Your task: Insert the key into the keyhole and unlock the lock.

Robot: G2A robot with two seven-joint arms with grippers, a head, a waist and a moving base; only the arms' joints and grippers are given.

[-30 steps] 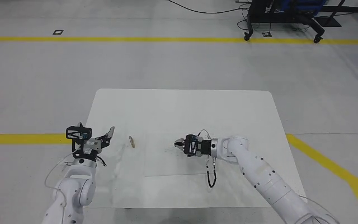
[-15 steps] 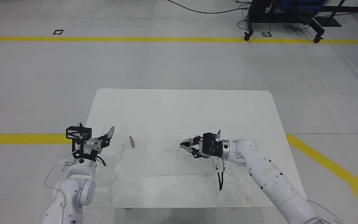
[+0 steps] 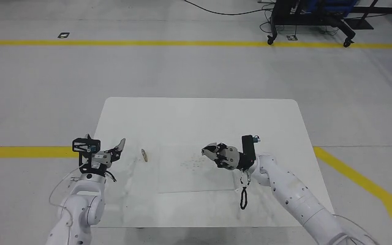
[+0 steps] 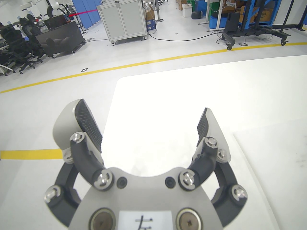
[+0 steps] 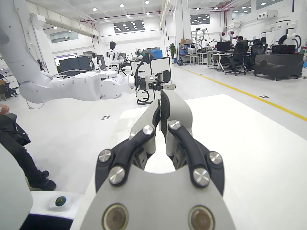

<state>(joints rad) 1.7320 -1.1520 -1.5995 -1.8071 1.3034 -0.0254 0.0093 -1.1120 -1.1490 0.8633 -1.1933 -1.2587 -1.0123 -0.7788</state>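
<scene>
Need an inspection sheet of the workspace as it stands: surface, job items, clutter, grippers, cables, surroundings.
Surface: white table, faint dark scuffs near its middle.
Job's things: one small metallic object lying on the table between the grippers; too small to tell key from lock.
Clutter: nothing seen.
Grippers: left gripper fingers open, empty, at the table's left edge; right gripper fingers shut, over mid-table, nothing visible between them.
Cables: black loop hanging from the right arm's wrist; black cable on the floor beyond the table.
Surroundings: yellow floor lines; black wheeled frame.
</scene>
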